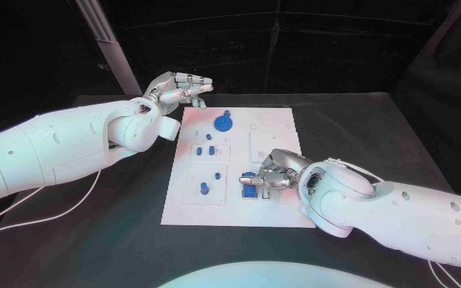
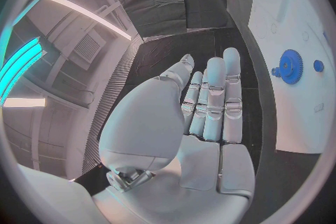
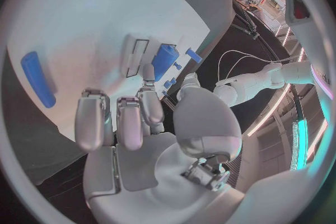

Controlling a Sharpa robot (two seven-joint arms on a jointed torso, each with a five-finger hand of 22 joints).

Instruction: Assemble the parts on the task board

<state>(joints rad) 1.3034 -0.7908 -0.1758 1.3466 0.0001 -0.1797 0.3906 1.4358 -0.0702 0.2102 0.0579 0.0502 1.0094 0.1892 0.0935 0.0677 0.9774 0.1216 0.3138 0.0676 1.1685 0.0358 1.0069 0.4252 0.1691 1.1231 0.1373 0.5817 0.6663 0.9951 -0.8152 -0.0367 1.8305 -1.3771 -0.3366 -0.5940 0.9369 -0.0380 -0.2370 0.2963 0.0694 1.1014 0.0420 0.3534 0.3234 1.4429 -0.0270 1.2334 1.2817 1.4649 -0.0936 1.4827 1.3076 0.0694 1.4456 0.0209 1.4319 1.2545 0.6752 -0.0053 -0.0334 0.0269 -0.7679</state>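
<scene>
Right hand (image 1: 276,171) down on the task board (image 1: 274,123)

My left hand (image 1: 178,91) hovers empty off the board's far corner, fingers straight; can't tell whether the right one's gripping that blue part (image 1: 249,188).

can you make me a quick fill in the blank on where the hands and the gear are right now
1. The left hand holds ____.
2. The blue gear lies on the white ____.
3. The right hand is over the board's ____ edge, by the blue parts.
4. The table is ____ in colour.

Missing words: nothing; board; right; black
</scene>
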